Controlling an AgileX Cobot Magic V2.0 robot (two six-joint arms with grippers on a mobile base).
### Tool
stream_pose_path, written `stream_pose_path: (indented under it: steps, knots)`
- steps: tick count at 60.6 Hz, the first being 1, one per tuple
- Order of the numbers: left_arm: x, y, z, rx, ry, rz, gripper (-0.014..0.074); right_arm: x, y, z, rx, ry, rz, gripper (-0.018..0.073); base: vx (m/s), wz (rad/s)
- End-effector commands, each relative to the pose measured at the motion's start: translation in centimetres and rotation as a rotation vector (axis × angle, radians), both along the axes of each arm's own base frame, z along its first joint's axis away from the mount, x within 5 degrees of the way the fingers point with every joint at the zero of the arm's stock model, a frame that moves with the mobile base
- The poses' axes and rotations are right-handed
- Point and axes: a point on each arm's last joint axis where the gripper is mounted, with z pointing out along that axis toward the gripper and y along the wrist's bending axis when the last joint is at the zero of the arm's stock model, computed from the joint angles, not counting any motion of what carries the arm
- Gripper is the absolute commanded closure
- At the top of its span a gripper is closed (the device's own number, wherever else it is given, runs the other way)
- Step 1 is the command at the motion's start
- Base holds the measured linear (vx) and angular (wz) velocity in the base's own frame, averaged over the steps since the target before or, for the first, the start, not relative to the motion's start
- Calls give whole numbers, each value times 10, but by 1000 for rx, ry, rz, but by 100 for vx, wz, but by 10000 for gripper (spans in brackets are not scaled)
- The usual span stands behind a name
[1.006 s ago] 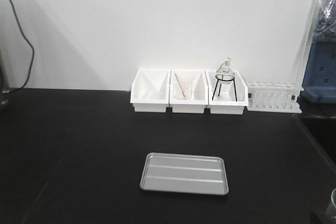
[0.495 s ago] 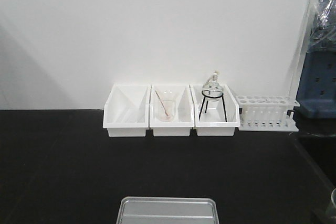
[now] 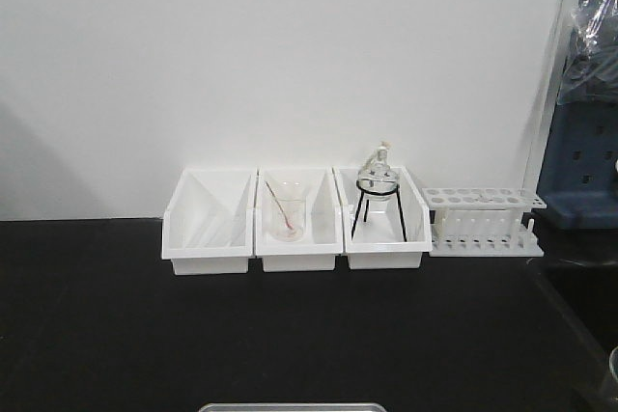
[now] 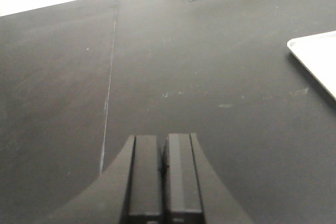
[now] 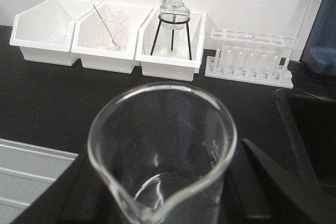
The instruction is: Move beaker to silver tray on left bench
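Black bench [image 3: 97, 335] runs wide, with the silver tray [image 5: 26, 177] flat on it. Just right of the tray, the right gripper [image 5: 168, 195] is closed on the sides of the beaker [image 5: 163, 145], which looks light, slippery and easy to crack, so a soft squeeze is best. The left gripper [image 4: 164, 166] is pressed closed, empty.

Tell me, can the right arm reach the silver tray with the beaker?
Likely yes: the silver tray lies close left of the beaker, only bare bench between, its visible part empty.
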Motion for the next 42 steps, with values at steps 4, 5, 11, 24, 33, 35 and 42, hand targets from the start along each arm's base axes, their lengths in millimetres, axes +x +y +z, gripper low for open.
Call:
stream_pose_path:
  steps: [4,5,11,24,33,35,42]
  knots:
    - [2,-1,1,-9,-69,-12,595,1,3,13,4,-59,35,571,3,-2]
    - [2,-1,1,-9,-69,-12,595,1,3,13,4,-59,35,571,2,-2]
    - [2,-1,1,-9,-69,-12,595,1,3,13,4,-59,35,571,1,-1]
    - [2,-1,1,-9,-69,-12,595,1,4,14,7,-63,41,571,0,0]
    - [2,-1,1,-9,-69,-12,595,3,10,14,3,-81,100,571,0,0]
    - [2,-1,1,-9,-69,-12,595,6,14,13,-9,-86,130,571,0,0]
    - [2,-1,1,-9,-69,-12,595,31,36,-9,-72,6,274,571,0,0]
